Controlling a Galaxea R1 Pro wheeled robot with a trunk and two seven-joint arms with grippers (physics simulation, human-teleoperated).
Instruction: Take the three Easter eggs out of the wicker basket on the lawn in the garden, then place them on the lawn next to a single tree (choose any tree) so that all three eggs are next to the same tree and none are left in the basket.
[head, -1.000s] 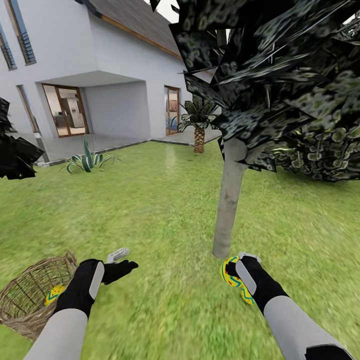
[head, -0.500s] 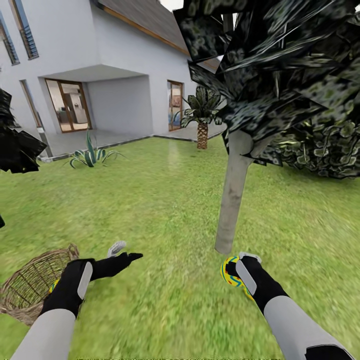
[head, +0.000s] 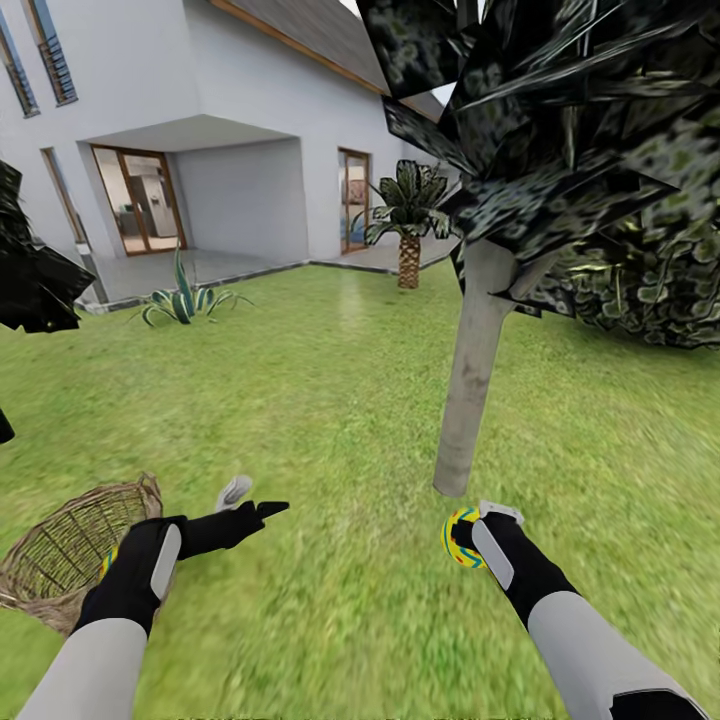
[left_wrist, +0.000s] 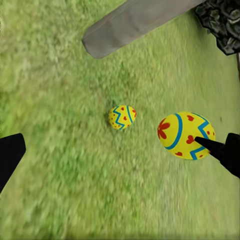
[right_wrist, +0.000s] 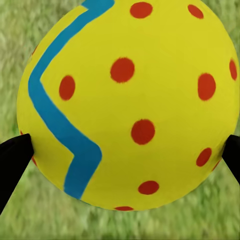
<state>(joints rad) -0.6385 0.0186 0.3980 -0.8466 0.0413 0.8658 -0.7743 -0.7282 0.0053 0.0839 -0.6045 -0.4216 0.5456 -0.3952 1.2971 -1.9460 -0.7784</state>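
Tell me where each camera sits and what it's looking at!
Head view: on the robot's head, looking forward and down at the lawn, tree and basket; both arms, left hand and right hand show.
Left wrist view: on the left arm, looking across the lawn at the tree and two eggs; black fingertips at the edges.
Right wrist view: on the right arm, looking at the gripped egg; fingertips either side.
Shared: head and right wrist views both show that egg.

A white house (head: 230, 110) with glass doors (head: 135, 200) stands behind. A small palm (head: 408, 215) and a spiky agave (head: 183, 300) edge its patio (head: 200, 270).
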